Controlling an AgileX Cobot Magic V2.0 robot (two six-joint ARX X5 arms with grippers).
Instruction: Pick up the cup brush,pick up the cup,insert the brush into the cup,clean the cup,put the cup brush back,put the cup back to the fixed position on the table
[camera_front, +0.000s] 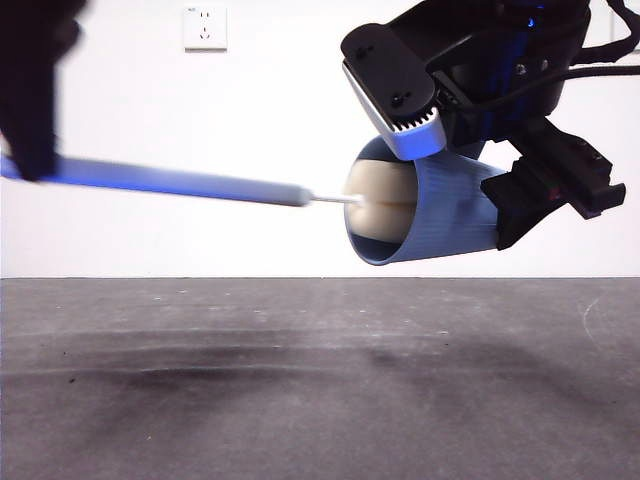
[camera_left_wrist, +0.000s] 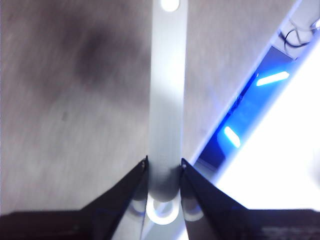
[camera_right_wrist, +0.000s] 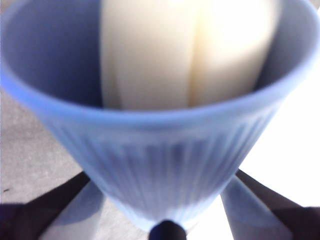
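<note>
My right gripper (camera_front: 450, 170) is shut on the blue ribbed cup (camera_front: 440, 215) and holds it on its side above the table, mouth facing left. The cup fills the right wrist view (camera_right_wrist: 160, 160). My left gripper (camera_front: 35, 150) at the upper left is shut on the grey handle of the cup brush (camera_front: 200, 183). The handle runs nearly level to the right. The cream sponge head (camera_front: 380, 205) sits inside the cup's mouth and shows in the right wrist view (camera_right_wrist: 185, 50). The left wrist view shows the handle (camera_left_wrist: 167, 100) between the jaws of my left gripper (camera_left_wrist: 164, 170).
The dark grey table (camera_front: 300, 390) lies below, with faint smudges. A white wall with a socket (camera_front: 205, 27) stands behind.
</note>
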